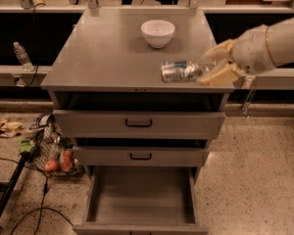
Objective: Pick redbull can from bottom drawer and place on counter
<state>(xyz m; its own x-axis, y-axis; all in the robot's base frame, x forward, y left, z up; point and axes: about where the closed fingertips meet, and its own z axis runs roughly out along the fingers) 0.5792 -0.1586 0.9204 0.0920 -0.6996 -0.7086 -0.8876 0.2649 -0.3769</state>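
The redbull can [180, 71], silver with bluish patches, lies sideways in my gripper [209, 64], which is shut on its right end. The arm reaches in from the right edge. The can hangs over the front right part of the grey counter [108, 53]; I cannot tell whether it touches the surface. The bottom drawer [141, 196] is pulled out below, and its flat grey floor is bare.
A white bowl [158, 32] stands at the counter's back middle. Two shut drawer fronts with black handles [138, 124] sit under the counter. A clear water bottle [23, 56] stands on the left ledge. A wire basket of items [54, 153] and cables lie on the floor at left.
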